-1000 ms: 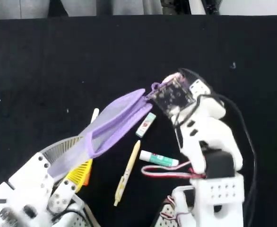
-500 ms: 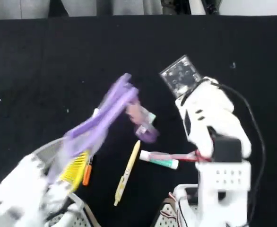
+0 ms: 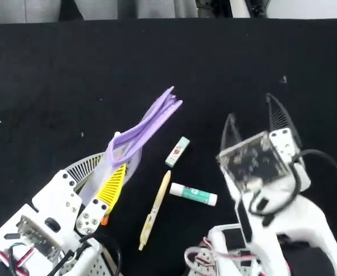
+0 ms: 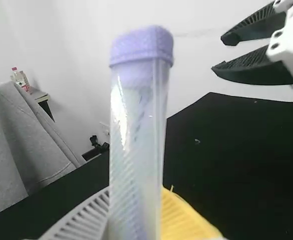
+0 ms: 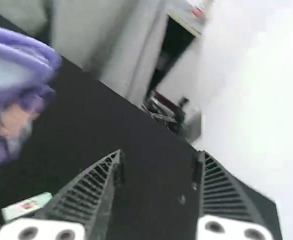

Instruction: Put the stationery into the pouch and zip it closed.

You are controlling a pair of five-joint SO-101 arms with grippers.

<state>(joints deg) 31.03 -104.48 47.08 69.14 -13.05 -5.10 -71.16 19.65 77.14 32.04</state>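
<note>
Pinching one end of the purple pouch (image 3: 148, 123), the left fingers (image 3: 112, 190) sit at about 7 o'clock on the black worktop (image 3: 71, 69). One finger is yellow and the other pale and ribbed, and they press together on the mesh. From that grip the pouch slants away toward 1 o'clock, with its free end near the middle of the worktop. In the left wrist view the pouch (image 4: 136, 140) stands out straight ahead of the camera, its purple edge at the far tip, raised against the room behind.

The right fingers (image 3: 275, 115) are at about 2 o'clock on the worktop. They are black, spread wide, point toward 12 o'clock and grip nothing. They are well apart from the pouch. The right wrist view shows the same spread fingers (image 5: 86, 200), with the pouch (image 5: 16, 85) off to one side of them.

Four pieces of stationery lie on the worktop outside the pouch, one an orange pen partly hidden beneath the left fingers. A small eraser (image 3: 177, 151) rests just at 5 o'clock of the pouch's free end. A cream pen (image 3: 154, 210) lies at 6 o'clock of the eraser, its length running roughly from 12 to 6. A white glue stick (image 3: 192, 194) with a green band lies at 5 o'clock of the eraser, near the pen's upper tip but apart from it.
</note>
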